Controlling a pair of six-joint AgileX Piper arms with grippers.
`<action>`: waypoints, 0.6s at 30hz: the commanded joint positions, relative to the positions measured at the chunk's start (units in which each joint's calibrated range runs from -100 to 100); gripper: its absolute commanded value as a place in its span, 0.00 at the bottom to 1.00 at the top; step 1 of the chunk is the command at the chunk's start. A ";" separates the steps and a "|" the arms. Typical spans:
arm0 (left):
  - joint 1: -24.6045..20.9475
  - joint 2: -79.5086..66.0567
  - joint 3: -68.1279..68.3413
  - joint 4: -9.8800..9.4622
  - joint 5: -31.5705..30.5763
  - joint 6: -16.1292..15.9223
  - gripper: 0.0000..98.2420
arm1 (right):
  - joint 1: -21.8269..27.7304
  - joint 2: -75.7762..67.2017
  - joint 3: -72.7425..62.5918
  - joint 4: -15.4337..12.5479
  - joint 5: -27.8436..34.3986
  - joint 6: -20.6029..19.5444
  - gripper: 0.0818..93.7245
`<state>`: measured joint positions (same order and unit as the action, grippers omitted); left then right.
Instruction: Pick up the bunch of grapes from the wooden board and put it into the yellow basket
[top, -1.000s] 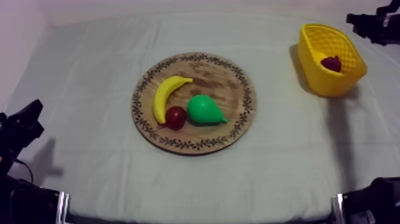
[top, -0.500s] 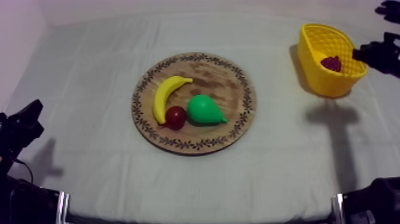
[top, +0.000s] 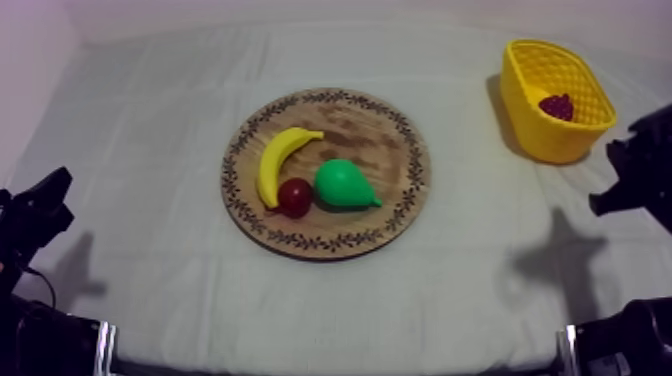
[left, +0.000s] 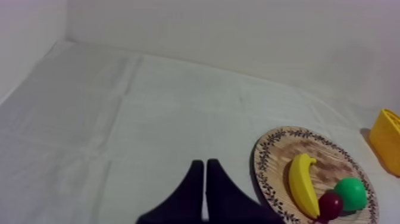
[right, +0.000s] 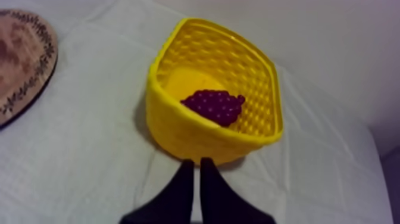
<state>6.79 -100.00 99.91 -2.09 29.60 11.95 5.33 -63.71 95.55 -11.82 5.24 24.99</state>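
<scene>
Already grapes (right: 214, 106) lie in yellow basket (right: 178, 128), two o'clock of wooden board (top: 380, 125); right gripper (right: 197, 164) narrow, empty, so delivery looks done

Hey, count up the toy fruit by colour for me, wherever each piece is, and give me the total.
Yellow: 1, the banana
Green: 1, the pear
Red: 1, the small red fruit
Purple: 1, the bunch of grapes, in the yellow basket
Total: 4
</scene>
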 joint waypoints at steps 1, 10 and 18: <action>-0.02 0.00 -0.02 0.01 0.06 0.00 0.00 | 0.04 -4.47 2.62 0.81 0.53 -0.63 0.01; -0.02 0.00 -0.02 0.01 0.06 -0.01 0.00 | 0.38 -13.69 4.07 5.01 10.32 -6.15 0.00; -0.02 0.00 -0.02 0.01 0.06 -0.01 0.00 | 0.16 -22.20 4.22 8.29 23.93 -12.03 0.00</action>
<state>6.79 -100.00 99.91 -2.09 29.68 11.95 5.59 -84.18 99.74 -4.28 25.96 15.05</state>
